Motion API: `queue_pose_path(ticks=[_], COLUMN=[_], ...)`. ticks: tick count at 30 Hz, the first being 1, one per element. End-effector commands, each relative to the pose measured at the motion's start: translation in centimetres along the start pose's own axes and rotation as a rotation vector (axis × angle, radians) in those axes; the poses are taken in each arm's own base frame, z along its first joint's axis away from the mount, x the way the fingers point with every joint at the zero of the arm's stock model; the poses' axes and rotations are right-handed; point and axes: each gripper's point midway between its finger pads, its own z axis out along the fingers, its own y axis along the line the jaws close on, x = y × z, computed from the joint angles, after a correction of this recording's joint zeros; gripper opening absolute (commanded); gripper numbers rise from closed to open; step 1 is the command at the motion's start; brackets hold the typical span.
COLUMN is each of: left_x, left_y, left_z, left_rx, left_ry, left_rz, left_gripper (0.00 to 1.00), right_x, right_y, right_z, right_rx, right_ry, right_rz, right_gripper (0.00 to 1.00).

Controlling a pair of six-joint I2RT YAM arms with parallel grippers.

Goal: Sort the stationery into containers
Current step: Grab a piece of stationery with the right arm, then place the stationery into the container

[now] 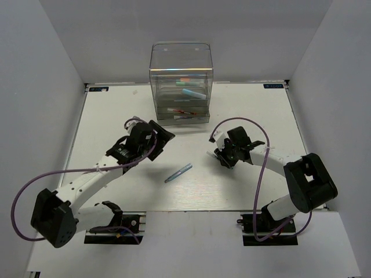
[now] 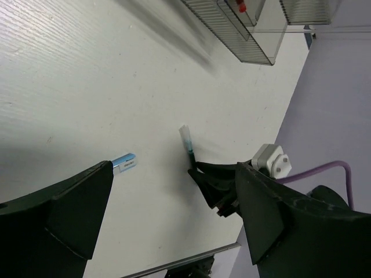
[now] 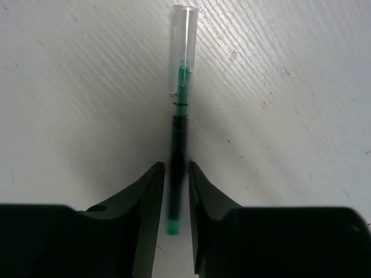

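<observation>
The clear drawer unit (image 1: 181, 84) stands at the back of the table, and its corner (image 2: 249, 40) shows in the left wrist view. Its trays hold an orange marker (image 1: 185, 80), a mint-green marker (image 1: 195, 92) and a red pen (image 1: 180, 110). A silvery-blue pen (image 1: 178, 172) (image 2: 124, 161) lies loose on the table. My left gripper (image 1: 160, 141) (image 2: 174, 174) hovers up and left of it, open and empty. My right gripper (image 1: 216, 155) (image 3: 177, 169) is down on the table, its jaws pressed close on both sides of a dark pen (image 3: 179, 116) (image 2: 186, 142) with a green end and a clear cap.
The white table (image 1: 116, 116) is walled by grey panels on the left, right and back. Both arm bases sit at the near edge, with purple cables (image 1: 261, 168) looping beside them. My right gripper's fingers (image 2: 217, 185) also show in the left wrist view.
</observation>
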Motion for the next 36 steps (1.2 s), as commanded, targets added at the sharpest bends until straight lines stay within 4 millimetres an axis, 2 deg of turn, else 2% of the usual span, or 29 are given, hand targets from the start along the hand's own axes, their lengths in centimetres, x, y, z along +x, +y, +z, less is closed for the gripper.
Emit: queue_pose_path(ticks=[1, 3, 4, 5, 8, 10, 13, 15, 16, 18, 19, 20, 21, 22, 23, 28, 30, 31, 33, 34, 36], left_x=[-1.2, -1.3, -1.0, -0.9, 0.0, 0.7, 1.5, 1.9, 2.1, 2.4, 2.5, 2.4, 2.4, 2.6, 2.8, 2.8, 2.8, 2.8, 2.8, 2.8, 2.8], left_y=[0.2, 0.7, 1.8, 2.0, 3.8, 5.0, 6.0, 6.6, 6.6, 6.9, 7.1, 6.9, 6.9, 7.5, 7.4, 7.7, 7.7, 7.7, 7.7, 7.7, 7.7], left_z=[-1.9, -2.8, -2.7, -2.9, -3.3, -3.1, -3.0, -3.0, -3.0, -3.0, -3.0, -3.1, -3.1, -3.1, -3.1, -3.3, -3.3, -3.3, -3.3, -3.3, -3.3], left_rx=[0.029, 0.034, 0.021, 0.024, 0.021, 0.01, -0.003, -0.019, -0.017, -0.022, -0.031, -0.023, -0.022, -0.04, -0.038, -0.038, -0.038, -0.038, -0.038, -0.038, -0.038], left_ry=[-0.058, -0.07, -0.065, -0.066, -0.041, -0.023, 0.008, 0.022, 0.032, 0.046, 0.049, 0.047, 0.046, 0.051, 0.06, 0.06, 0.06, 0.06, 0.06, 0.06, 0.06], left_rz=[0.004, 0.003, -0.005, -0.015, -0.024, -0.035, -0.052, -0.059, -0.059, -0.067, -0.066, -0.067, -0.067, -0.074, -0.074, -0.074, -0.074, -0.074, -0.074, -0.074, -0.074], left_gripper=[0.96, 0.98, 0.99, 0.99, 0.99, 0.99, 0.99, 0.99, 0.99, 0.99, 0.99, 0.99, 0.99, 0.99, 0.99, 0.99, 0.99, 0.99, 0.99, 0.99, 0.99], right_x=[0.9, 1.8, 1.9, 2.2, 1.3, -0.5, -5.5, -7.7, -10.6, -12.3, -14.9, -15.5, -17.1, -17.8, -19.2, -23.2, -23.7, -25.1, -25.6, -26.6, -27.1], right_y=[0.4, 0.8, 1.1, 1.2, 1.3, 0.9, -0.7, -1.3, -1.8, -2.2, -2.8, -3.0, -3.3, -3.7, -4.0, -4.5, -4.8, -5.3, -5.6, -6.4, -6.4], right_z=[0.4, 0.5, 0.5, 0.4, -0.2, -0.9, -2.8, -3.7, -4.8, -5.2, -6.2, -5.9, -6.5, -6.0, -6.4, -5.5, -4.2, -4.2, -3.2, -3.0, -2.0], right_rx=[0.002, -0.015, -0.031, -0.041, -0.061, -0.058, -0.015, 0.004, 0.022, 0.029, 0.052, 0.052, 0.064, 0.06, 0.073, 0.086, 0.103, 0.123, 0.142, 0.178, 0.185], right_ry=[0.038, 0.058, 0.059, 0.066, 0.039, -0.01, -0.117, -0.166, -0.23, -0.26, -0.307, -0.304, -0.328, -0.321, -0.339, -0.358, -0.328, -0.339, -0.315, -0.312, -0.3], right_rz=[-0.012, -0.02, -0.031, -0.034, -0.118, -0.162, -0.276, -0.363, -0.415, -0.468, -0.508, -0.535, -0.57, -0.579, -0.596, -0.709, -0.745, -0.764, -0.781, -0.794, -0.819], right_gripper=[0.28, 0.18, 0.08, 0.02, 0.0, 0.0, 0.0, 0.0, 0.0, 0.0, 0.0, 0.0, 0.0, 0.0, 0.0, 0.0, 0.0, 0.0, 0.0, 0.0, 0.0])
